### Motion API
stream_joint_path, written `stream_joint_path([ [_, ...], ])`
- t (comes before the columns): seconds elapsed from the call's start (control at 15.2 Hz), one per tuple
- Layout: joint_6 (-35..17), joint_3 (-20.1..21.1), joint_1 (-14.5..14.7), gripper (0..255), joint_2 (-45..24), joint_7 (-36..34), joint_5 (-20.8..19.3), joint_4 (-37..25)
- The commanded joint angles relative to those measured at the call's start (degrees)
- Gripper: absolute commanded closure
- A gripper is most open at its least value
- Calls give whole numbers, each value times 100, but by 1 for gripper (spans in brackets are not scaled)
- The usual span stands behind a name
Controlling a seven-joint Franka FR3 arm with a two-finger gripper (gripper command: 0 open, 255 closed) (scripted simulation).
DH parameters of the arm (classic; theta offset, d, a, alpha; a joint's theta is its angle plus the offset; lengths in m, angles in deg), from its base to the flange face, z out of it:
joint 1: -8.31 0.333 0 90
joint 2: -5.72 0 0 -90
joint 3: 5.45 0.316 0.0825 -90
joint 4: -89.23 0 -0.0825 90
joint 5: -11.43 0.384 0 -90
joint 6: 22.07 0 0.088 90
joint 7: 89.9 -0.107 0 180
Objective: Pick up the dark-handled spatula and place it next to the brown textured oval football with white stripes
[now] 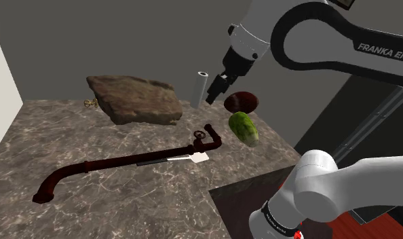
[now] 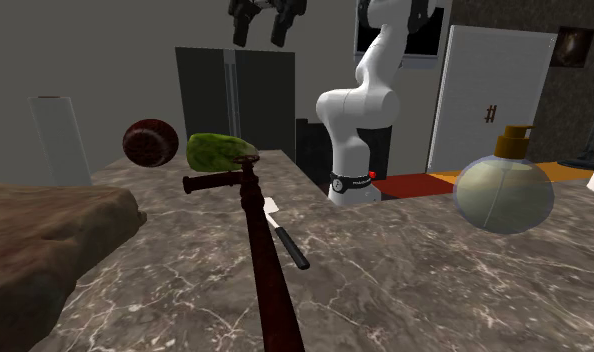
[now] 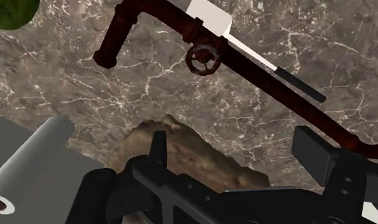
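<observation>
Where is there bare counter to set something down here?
Bare: the marble counter between rock slab and rusty pipe, and the strip between spatula and its edge. Crowded: around the football, green vegetable and the pipe's bent end.

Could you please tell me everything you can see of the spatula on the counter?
The spatula lies flat on the dark marbled counter. It has a flat white blade and a slim black handle. It runs close alongside the rusty red-brown pipe, blade near the pipe's valve wheel; whether they touch cannot be told. The gripper hangs well above, not touching it.
</observation>
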State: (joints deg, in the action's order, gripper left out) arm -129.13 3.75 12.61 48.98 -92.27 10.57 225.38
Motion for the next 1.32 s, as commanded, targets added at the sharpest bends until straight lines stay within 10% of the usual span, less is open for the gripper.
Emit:
stream_joint_path([
  [0.0,-360,261,119,0,-111,114,-187,217],
  [0.73,-2290,1826,356,0,-1095,173,-1671,1216],
  [1.25,-3472,3352,-421,0,-2129,-740,-3846,1692],
])
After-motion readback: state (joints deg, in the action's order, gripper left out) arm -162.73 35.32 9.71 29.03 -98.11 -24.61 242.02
